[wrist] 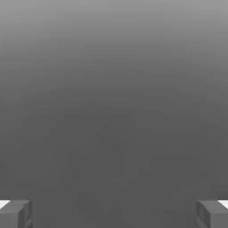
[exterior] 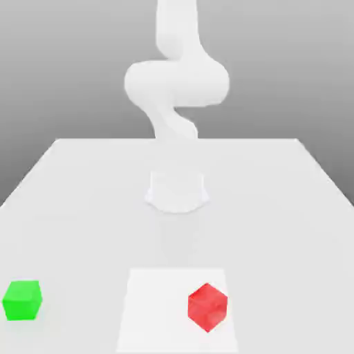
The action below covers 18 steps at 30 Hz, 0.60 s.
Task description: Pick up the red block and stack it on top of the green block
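A white table [exterior: 276,207] under soft, even light — behind it a plain grey backdrop, lighter toward the top.

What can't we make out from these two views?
- Claw, hand view: just the two fingertip ends show, standing wide apart with nothing between them; the rest is cut off by the picture's edges.
- Red block and green block, exterior view: undersides and far faces are hidden by the blocks themselves.
- Arm, exterior view: its upper part is cut off by the top edge.
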### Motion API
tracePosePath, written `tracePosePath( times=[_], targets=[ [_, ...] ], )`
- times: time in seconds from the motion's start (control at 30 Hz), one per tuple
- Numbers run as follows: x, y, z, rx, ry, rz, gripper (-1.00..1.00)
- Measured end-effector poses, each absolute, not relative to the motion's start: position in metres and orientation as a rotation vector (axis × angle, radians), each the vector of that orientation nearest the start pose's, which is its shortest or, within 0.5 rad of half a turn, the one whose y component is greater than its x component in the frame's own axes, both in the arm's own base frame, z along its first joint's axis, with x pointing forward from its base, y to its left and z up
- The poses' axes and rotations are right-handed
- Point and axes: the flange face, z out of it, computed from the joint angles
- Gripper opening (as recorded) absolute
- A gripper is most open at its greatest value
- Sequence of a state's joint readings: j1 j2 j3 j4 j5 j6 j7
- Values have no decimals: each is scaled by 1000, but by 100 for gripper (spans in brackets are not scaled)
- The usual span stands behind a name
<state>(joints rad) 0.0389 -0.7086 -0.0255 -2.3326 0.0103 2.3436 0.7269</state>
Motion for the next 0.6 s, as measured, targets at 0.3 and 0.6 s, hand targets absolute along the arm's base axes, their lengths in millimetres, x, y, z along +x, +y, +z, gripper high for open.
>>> tracePosePath(
  times=[0.3,0.6],
  targets=[
    [461,27,482,-2836,619,-573,0],
    [457,53,295,-3060,231,-199,0]
  ],
)
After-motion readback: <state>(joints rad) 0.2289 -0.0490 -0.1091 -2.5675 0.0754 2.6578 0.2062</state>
